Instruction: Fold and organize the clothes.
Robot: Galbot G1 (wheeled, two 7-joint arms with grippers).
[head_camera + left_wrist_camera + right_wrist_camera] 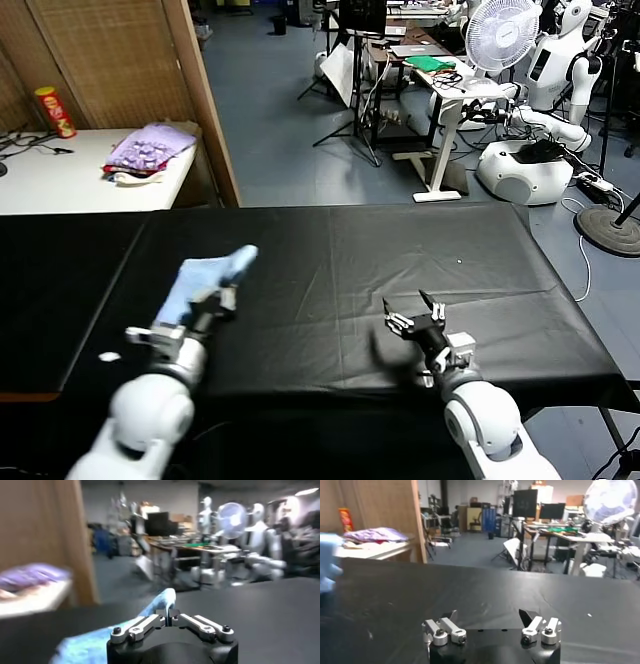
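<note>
The clothes are one pale light-blue T-shirt (200, 278), held up in the air over the left part of the black table (330, 250). My left gripper (222, 298) is at the shirt's near right edge, shut on a fold of the fabric. In the left wrist view the blue T-shirt (160, 602) rises in a point straight out of the closed left gripper (167, 614). My right gripper (415, 305) stands open just above the table's near right part, well apart from the shirt, with nothing between its fingers. The right wrist view shows the right gripper (487, 617) and the shirt's edge (327, 560).
A purple patterned pile (150, 148) and a red can (55, 110) lie on a white table behind at the left. A wooden partition (205, 100) stands beside it. A small white scrap (109, 356) lies near the table's front left. Desks, a fan (500, 35) and other robots stand beyond.
</note>
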